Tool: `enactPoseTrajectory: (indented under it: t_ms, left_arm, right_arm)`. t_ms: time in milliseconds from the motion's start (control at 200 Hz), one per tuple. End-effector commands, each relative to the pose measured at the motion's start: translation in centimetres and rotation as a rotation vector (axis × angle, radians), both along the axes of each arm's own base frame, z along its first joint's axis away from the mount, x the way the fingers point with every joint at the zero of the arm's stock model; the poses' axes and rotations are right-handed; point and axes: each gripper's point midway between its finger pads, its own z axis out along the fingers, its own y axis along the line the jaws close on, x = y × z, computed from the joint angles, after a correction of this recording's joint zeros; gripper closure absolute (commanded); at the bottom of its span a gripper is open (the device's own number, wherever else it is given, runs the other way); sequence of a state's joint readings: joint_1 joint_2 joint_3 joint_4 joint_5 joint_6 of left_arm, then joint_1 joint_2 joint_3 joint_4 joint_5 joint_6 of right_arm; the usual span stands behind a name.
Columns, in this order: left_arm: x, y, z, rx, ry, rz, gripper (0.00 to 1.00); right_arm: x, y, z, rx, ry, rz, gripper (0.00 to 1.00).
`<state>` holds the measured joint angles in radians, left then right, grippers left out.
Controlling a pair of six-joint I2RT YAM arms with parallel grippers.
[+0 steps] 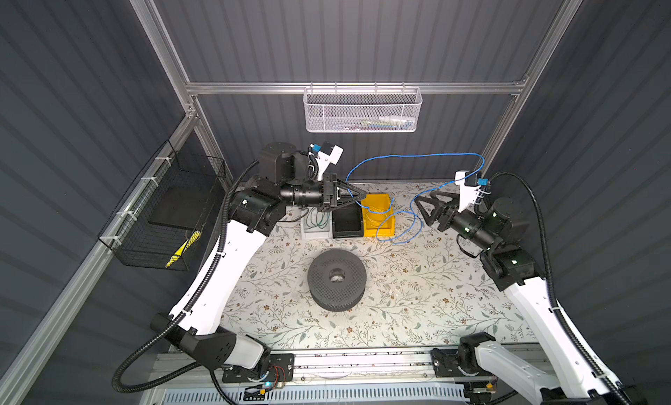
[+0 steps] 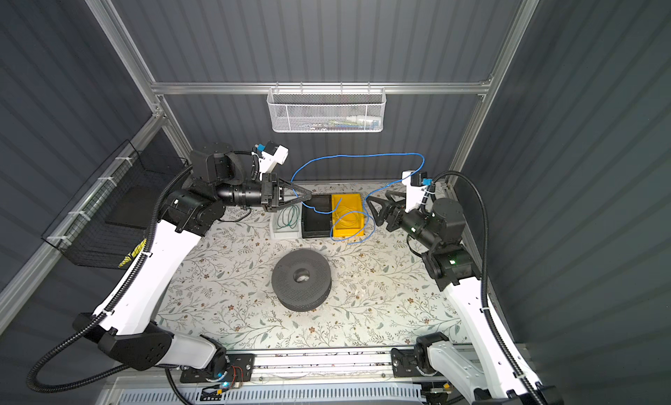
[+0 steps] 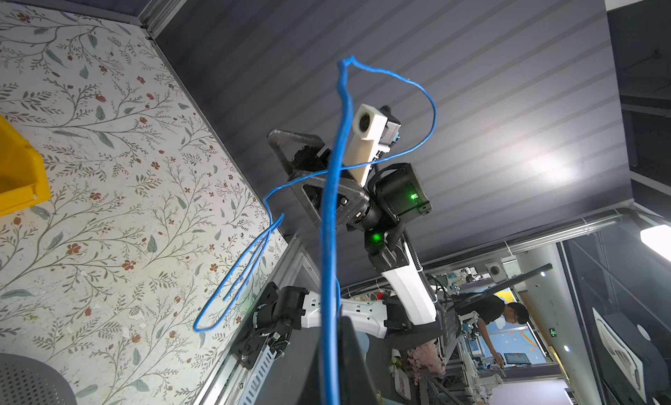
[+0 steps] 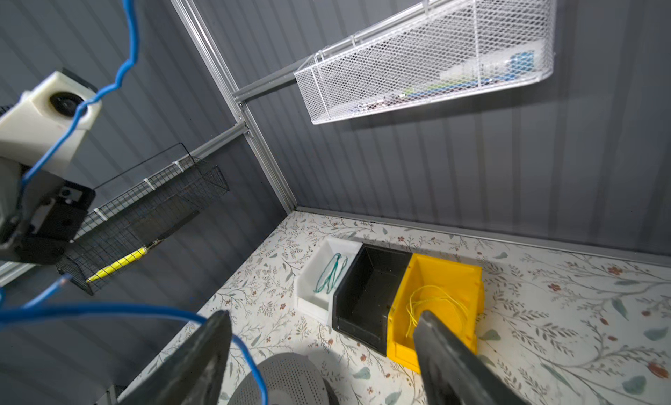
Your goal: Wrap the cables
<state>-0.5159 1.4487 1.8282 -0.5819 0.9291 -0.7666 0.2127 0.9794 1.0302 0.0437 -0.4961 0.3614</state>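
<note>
Now | blue wire [image 1: 417, 155] is arcing through the air from the left gripper [image 1: 359, 196], which is pinching it tight, past the right arm, then drooping in loops by the yellow bin [image 1: 377, 232], high over the surface [image 1: 399, 294] | right gripper [image 1: 423, 210] is standing wide, empty | judgement: it should be catching the slack close in, keeping coils even.

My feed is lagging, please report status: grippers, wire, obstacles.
Left gripper shut on blue wire. Right gripper open, empty. Wire loops over yellow bin, passes close by right wrist camera; may snag.

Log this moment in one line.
left gripper: shut on blue wire | right gripper: open | state: loose loops, not yet wrapped
</note>
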Motion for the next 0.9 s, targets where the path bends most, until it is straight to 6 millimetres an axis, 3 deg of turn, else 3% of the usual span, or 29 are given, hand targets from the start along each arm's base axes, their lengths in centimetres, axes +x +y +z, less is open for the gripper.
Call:
enactPoseTrajectory:
  t_ms: [0,135,280,575,740,890]
  left_arm:
    - [-0.5,0.2,0.2,0.001,-0.009,-0.021,1.0]
    - [-0.5,0.4,0.3,0.003,-0.016,-0.015,1.0]
    - [-0.2,0.7,0.5,0.006,-0.027,0.007,1.0]
    - [0.2,1.1,3.1,-0.044,-0.06,0.025,1.0]
    - [0.0,1.1,3.3,-0.048,-0.059,0.021,1.0]
    - [-0.1,1.2,3.5,-0.057,-0.059,0.02,1.0]
  right_arm:
    - [-0.7,0.8,5.1,0.075,-0.163,0.068,0.2]
    - [-0.4,1.3,5.3,0.1,-0.181,0.099,0.21]
    - [-1.6,2.2,5.0,0.095,-0.191,0.181,0.25]
    - [-3.9,0.6,-3.1,0.041,-0.033,0.1,0.21]
    - [-4.2,0.5,-4.9,0.035,0.004,0.104,0.19]
    - [-3.3,0.5,-5.7,0.025,0.024,0.095,0.2]
